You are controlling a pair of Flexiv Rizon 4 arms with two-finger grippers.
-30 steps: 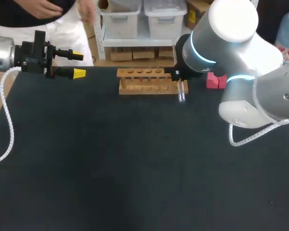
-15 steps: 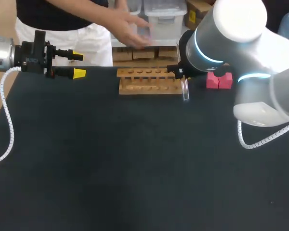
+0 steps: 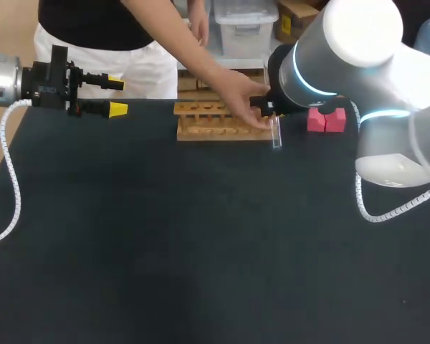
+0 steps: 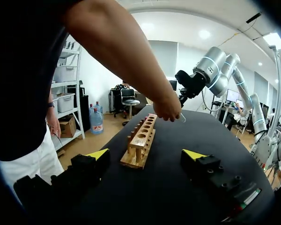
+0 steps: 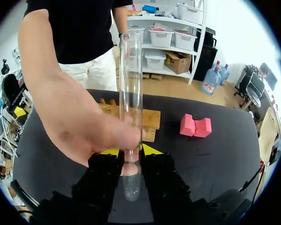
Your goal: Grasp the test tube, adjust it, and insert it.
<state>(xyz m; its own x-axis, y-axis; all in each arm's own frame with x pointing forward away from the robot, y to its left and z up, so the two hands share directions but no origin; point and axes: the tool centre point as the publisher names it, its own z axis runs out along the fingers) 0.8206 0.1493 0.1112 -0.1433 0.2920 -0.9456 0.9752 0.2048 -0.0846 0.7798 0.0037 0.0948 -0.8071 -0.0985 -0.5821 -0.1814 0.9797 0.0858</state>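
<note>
Where something stands in the way: a person's hand [image 3: 238, 93] comes over the far edge of the black table [image 3: 201, 251], covers the right part of the wooden rack [image 3: 208, 123] and ends at the right pincer [image 5: 130, 151].
Around: a pink block [image 3: 325, 120] sits on the table just to the right of the rack, apart from it; the right arm's bulk hides its own pincer from above.
Left pincer [image 3: 115, 96]: at the table's far left corner, well apart from the rack, fingers spread wide with nothing between them.
Right pincer: clamped on the test tube [image 5: 131, 93], one yellow tip against each side of the glass.
Test tube: upright, just beside the right end of the rack and not in any hole; most of its length stands out ahead of the yellow tips, and its rounded end lies back between the black fingers.
Hand on tube: the person's fingertips [image 5: 126, 138] pinch the glass just ahead of the yellow tips.
Count: one test tube, one rack with a single row of holes, one pink block, one hand, two pincers.
</note>
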